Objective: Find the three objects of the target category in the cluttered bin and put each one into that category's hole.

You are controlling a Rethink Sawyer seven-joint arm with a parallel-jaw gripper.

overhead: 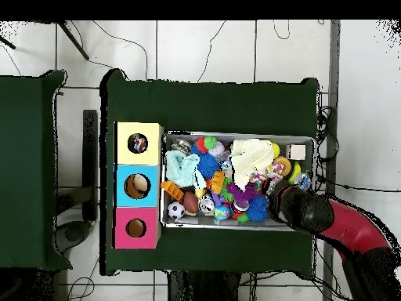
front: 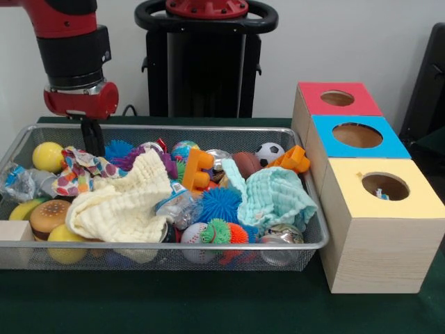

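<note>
I hold the gripper [front: 92, 136] low over the cluttered bin [front: 306, 247], just behind the dotted cloth [front: 82, 171]; it is closed. I judge a central pinch on bunched fabric best, clear of the cream knitted cloth [front: 128, 202], before carrying to the yellow box's hole [front: 385, 186]

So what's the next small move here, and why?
Probably lower the gripper onto the dotted cloth and grasp it: it hangs just behind that cloth at the bin's far edge, and the yellow box's hole awaits cloths.
</note>
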